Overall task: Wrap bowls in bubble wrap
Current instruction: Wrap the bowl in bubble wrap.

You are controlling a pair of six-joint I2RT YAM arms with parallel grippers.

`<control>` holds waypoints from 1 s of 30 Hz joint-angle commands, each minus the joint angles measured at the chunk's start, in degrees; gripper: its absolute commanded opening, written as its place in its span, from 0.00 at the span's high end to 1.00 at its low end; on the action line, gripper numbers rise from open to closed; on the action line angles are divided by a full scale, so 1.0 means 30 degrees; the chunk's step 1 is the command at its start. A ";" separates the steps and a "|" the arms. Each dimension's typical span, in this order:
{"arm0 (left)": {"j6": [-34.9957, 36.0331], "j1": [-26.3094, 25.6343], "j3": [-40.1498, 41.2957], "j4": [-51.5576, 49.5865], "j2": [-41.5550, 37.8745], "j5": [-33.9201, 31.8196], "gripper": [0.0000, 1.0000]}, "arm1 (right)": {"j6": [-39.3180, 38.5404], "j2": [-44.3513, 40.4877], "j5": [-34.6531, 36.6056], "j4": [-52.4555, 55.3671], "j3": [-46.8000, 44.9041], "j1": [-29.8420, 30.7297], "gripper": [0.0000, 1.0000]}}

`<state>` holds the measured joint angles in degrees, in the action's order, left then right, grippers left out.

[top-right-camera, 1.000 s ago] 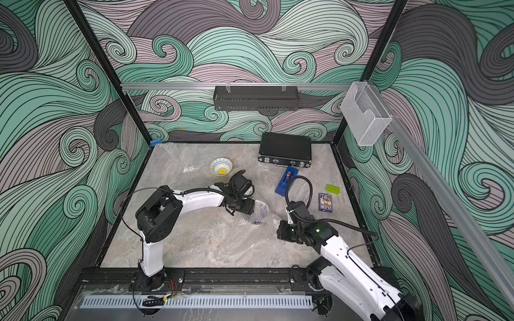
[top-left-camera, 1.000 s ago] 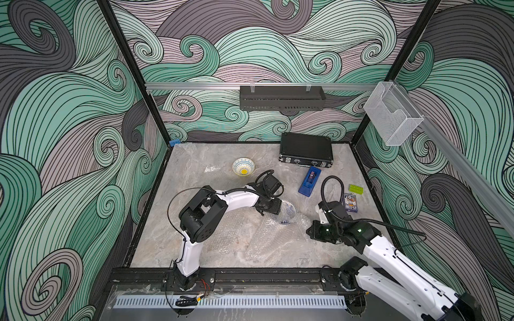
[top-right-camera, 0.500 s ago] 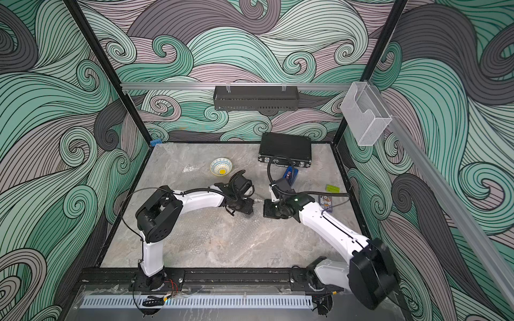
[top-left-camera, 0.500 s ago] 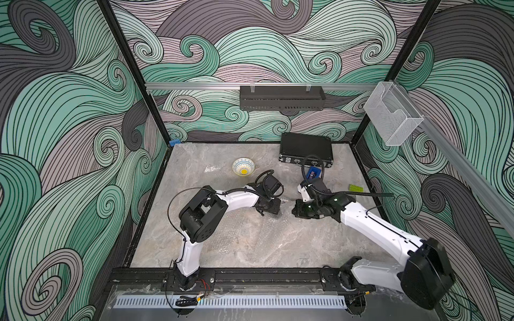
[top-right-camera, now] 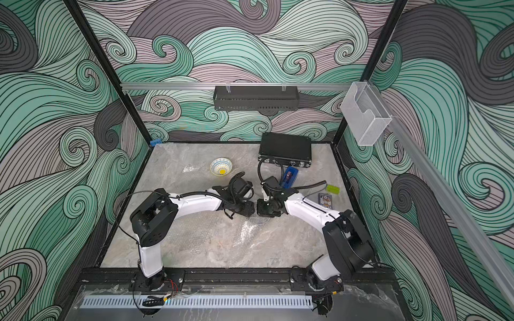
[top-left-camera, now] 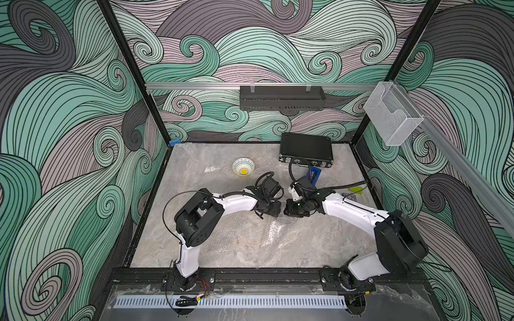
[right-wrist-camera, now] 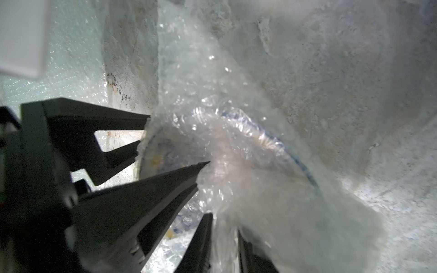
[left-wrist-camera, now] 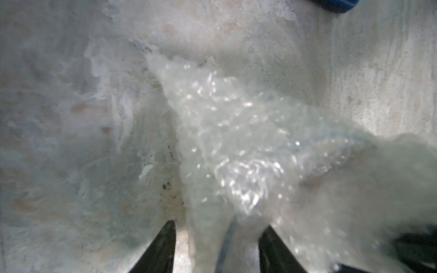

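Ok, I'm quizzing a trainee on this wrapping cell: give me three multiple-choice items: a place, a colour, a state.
1. Where is the bare bowl? A: front rail. B: far part of the table, apart from the black case. C: wall bin.
2. Its centre colour? A: red. B: yellow. C: black.
3. The second bowl, in the right wrist view, is? A: under bubble wrap. B: bare. C: broken.
Key: B, both top views show it there; B, its centre shows yellow; A, wrap covers its rim.
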<state>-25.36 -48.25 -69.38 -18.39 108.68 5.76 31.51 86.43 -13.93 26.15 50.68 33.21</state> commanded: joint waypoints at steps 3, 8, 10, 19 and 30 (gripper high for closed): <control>-0.0260 -0.0150 0.0618 -0.0256 -0.1650 -0.0313 0.46 | -0.0501 0.0739 0.0043 -0.0007 -0.0046 0.0087 0.70; -0.0078 -0.0177 0.1427 0.0369 -0.2874 0.0505 0.40 | -0.0321 0.0837 -0.0206 0.0100 0.0167 0.0044 0.64; 0.0017 -0.0217 0.2120 0.0888 -0.3511 0.1013 0.36 | -0.0224 0.0811 -0.0381 0.0101 0.0264 0.0039 0.59; 0.0660 -0.0578 0.4493 0.3431 -0.4144 0.2987 0.18 | 0.0335 0.0512 -0.1264 0.0110 0.0756 -0.0128 0.50; 0.0736 -0.0671 0.3508 0.3002 -0.2577 0.1302 0.32 | 0.0372 -0.0037 -0.1902 0.0504 0.1073 -0.0508 0.48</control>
<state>-23.35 -49.98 -57.17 -8.82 99.42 12.14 32.38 87.64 -18.85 26.02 52.58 32.40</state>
